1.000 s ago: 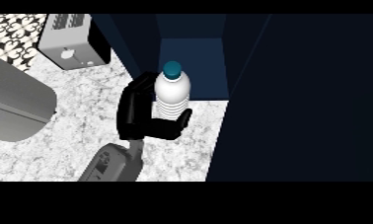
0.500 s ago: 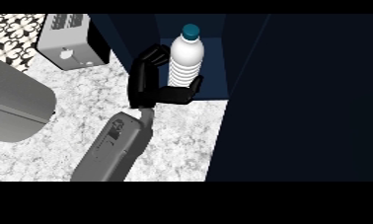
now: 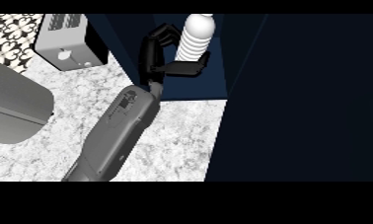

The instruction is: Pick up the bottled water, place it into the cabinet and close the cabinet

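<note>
The bottled water point(image 3: 197, 40) is a white ribbed bottle, upright, with its cap cut off at the picture's top. It stands inside the dark blue cabinet point(image 3: 189, 87), just above the cabinet floor; contact with the floor is hidden. My left hand point(image 3: 154, 57) is shut on it: fingers curl round its left side and the thumb crosses under its lower front. The grey forearm runs down to the lower left. The cabinet door point(image 3: 299, 99) stands open as a wide dark panel at the right. My right hand does not show.
A silver toaster point(image 3: 69, 45) stands on the speckled counter point(image 3: 182, 139) at the far left, close to the cabinet's left wall. A large rounded grey shape point(image 3: 18, 104) fills the left edge. Patterned tiles show at the top left.
My left hand has carried the bottle away from me and a little right, from above the counter's edge into the cabinet. The forearm has stretched out after it.
</note>
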